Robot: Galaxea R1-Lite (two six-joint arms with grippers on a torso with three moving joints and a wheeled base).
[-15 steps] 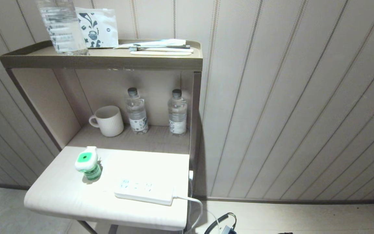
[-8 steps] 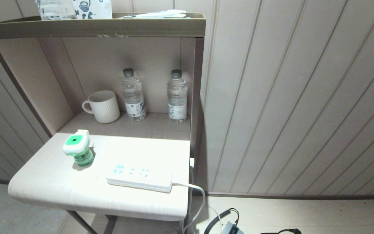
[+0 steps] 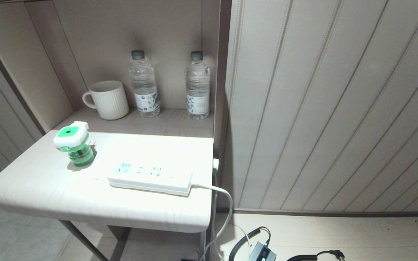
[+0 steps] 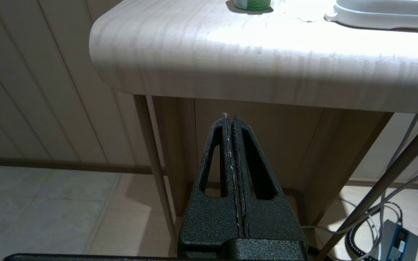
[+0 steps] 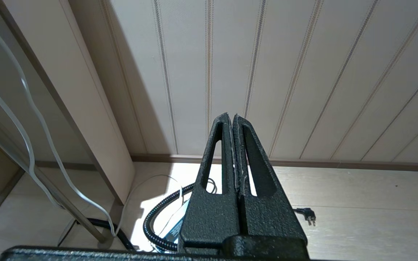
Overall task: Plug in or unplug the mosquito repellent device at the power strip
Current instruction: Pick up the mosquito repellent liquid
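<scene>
Tabletop carried power strip near right edge, cord off its right end. Mosquito repellent device upright, unplugged, just left of strip. Left gripper below tabletop edge, pressed together. Right gripper near floor, likewise together.

Device left of power strip

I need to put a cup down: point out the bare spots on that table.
Bare: the table's front strip before the mosquito repellent device and power strip, and the patch behind the strip. Crowded: the back shelf with mug and two bottles.
</scene>
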